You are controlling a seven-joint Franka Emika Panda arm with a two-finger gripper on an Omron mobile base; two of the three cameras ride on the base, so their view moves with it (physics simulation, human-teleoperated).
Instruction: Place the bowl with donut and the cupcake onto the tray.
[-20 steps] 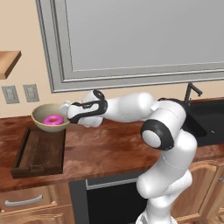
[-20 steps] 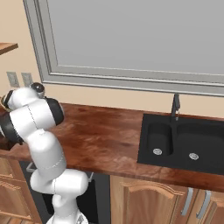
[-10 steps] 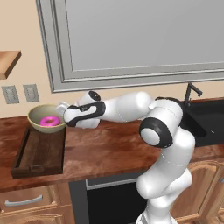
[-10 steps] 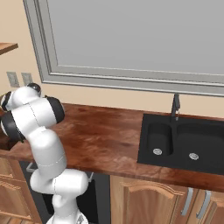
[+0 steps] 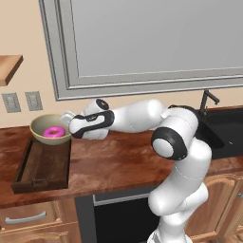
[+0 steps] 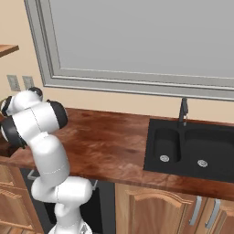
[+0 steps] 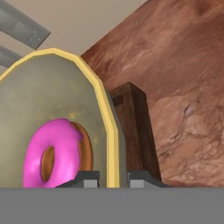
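Left base view: gripper clamped on the right rim of the bowl, one finger either side of the edge. Bowl, with donut inside, sits over the far end of the tray; bare counter lies rightward.

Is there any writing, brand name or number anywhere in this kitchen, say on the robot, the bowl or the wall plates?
None: no words, numbers or logos can be read.
The bowl, donut, tray and white arm are plain.
The wall plates bear no marks.
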